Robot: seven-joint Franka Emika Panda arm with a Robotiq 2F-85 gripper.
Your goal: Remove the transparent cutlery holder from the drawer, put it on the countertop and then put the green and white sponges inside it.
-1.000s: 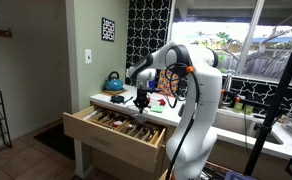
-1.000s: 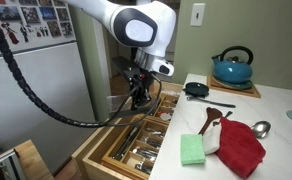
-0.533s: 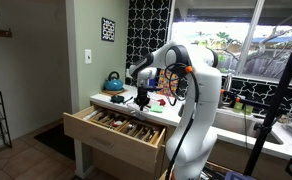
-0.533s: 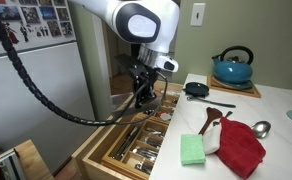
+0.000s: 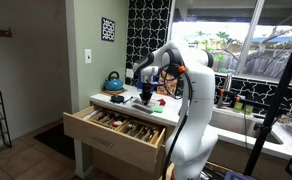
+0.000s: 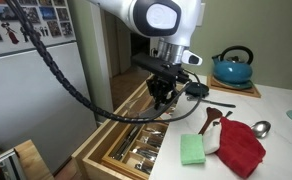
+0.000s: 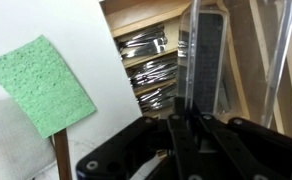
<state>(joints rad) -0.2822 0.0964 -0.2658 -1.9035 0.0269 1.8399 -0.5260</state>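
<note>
Gripper [image 6: 163,100]: fingers are pinched together on one wall of the transparent cutlery holder [image 7: 208,55]; the gripper is pointed downward over the line where drawer and countertop meet.
Arm [image 6: 166,18]: white, seen rising straight above the gripper, with a black cable looped away from it over the drawer side.
Countertop [image 6: 281,112]: white, spread out beside the gripper on the side away from the drawer.
Drawer [image 6: 104,152]: pulled open below and beside the gripper; wooden compartments packed with metal cutlery [image 7: 151,62] are seen under the fingers.
Transparent cutlery holder: held by the fingers and stretched out ahead of them in the wrist view, above the drawer compartments; it is hard to make out in both exterior views, and whether its far end touches the drawer cannot be told.
Red cloth [image 6: 243,148]: crumpled on the countertop, well apart from the gripper, beyond the sponges.
Kettle [image 6: 232,68]: blue, set on a wooden board at the back of the countertop, well apart from the gripper.
Green sponge [image 6: 192,150]: laid flat on the countertop near the gripper, just past the drawer edge.
White sponge [image 6: 213,140]: laid between the green sponge and the red cloth, touching both.
</note>
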